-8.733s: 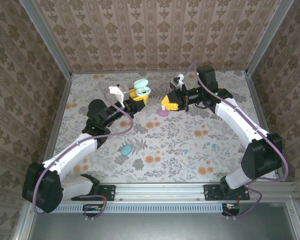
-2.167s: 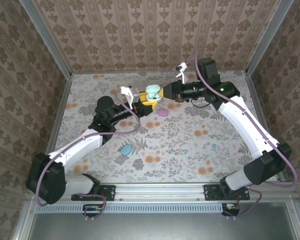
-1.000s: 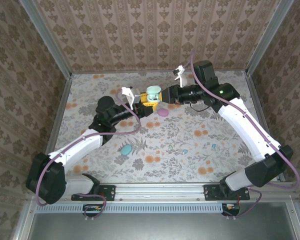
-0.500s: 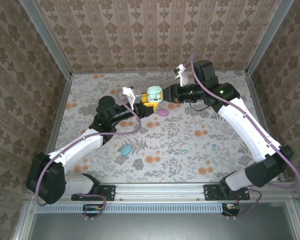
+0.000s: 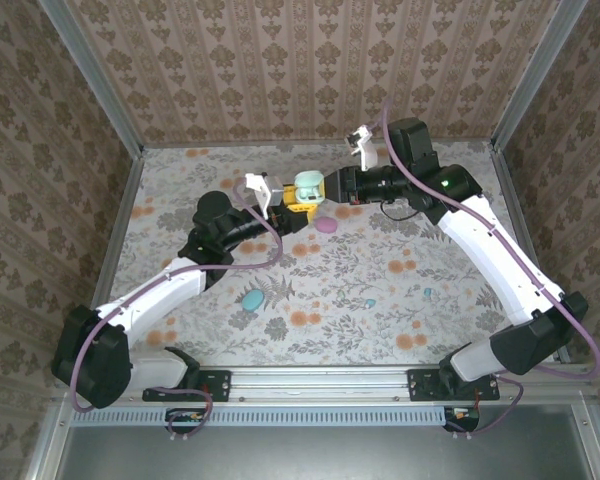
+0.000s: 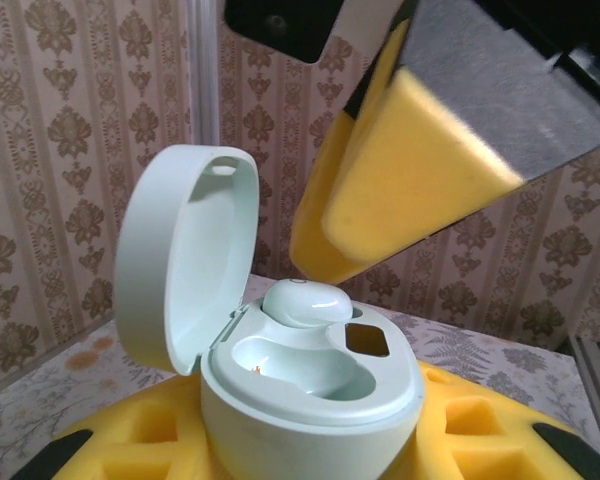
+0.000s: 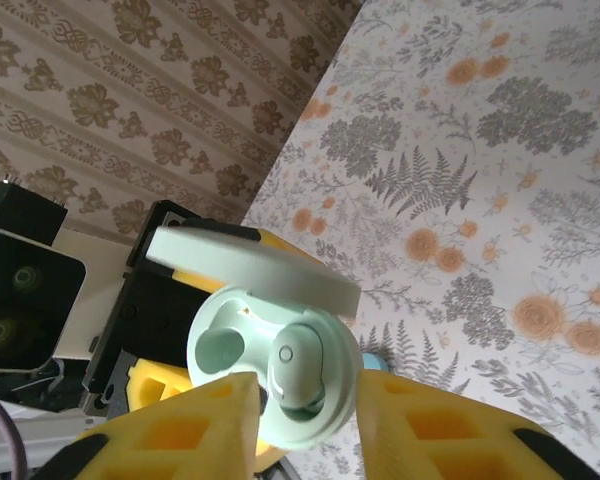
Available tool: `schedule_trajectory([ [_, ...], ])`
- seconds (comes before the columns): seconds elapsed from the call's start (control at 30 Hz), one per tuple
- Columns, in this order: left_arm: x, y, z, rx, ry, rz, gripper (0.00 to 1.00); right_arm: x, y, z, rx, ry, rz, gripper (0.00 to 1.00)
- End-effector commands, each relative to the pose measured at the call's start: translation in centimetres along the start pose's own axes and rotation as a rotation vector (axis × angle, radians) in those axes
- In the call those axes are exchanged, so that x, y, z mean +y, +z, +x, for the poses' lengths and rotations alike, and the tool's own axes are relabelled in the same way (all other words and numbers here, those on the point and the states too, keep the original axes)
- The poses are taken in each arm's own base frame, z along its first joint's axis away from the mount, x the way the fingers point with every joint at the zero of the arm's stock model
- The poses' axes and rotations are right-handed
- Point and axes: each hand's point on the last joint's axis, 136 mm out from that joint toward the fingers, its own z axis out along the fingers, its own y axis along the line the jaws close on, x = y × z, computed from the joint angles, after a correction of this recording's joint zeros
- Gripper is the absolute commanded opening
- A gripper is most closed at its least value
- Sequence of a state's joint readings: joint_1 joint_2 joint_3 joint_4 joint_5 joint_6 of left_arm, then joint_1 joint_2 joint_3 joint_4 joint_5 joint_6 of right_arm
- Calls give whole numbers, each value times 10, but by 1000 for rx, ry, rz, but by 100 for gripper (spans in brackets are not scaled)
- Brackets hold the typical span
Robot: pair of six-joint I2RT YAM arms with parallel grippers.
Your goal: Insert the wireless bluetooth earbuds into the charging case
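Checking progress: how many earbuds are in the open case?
1: an earbud sits in one socket of the mint case; the other socket is empty, none hidden.

Quick count: three egg-shaped cases, so an open mint case point(image 5: 308, 186), a pink case point(image 5: 326, 225) and a blue case point(image 5: 252, 298). Three earbuds too: one mint earbud point(image 6: 305, 302) in the open one, plus a loose bluish earbud point(image 5: 370, 302) and a second loose earbud point(image 5: 427, 293). And two arms, left arm point(image 5: 160, 295) and right arm point(image 5: 490, 255).
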State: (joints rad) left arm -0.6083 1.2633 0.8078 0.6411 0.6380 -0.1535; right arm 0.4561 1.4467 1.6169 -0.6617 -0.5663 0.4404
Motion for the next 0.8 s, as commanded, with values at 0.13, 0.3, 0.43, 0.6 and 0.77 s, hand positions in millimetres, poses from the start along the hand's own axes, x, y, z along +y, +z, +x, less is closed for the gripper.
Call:
schedule_trajectory([
  [0.13, 24, -10, -11, -49, 24, -155, 33, -87, -37, 32, -45, 137, 286, 32],
  [0.3, 25, -26, -12, -62, 27, -212, 33, -135, -7, 108, 229, 225, 343, 33],
  [0.43, 26, -39, -15, -64, 43, -256, 33, -157, 22, 161, 470, 308, 397, 36],
  [0.6, 25, -51, -20, -68, 61, -286, 33, -164, 62, 202, 567, 392, 334, 36],
  [0.77, 22, -55, -23, -68, 66, -290, 33, -176, 80, 228, 586, 489, 304, 36],
])
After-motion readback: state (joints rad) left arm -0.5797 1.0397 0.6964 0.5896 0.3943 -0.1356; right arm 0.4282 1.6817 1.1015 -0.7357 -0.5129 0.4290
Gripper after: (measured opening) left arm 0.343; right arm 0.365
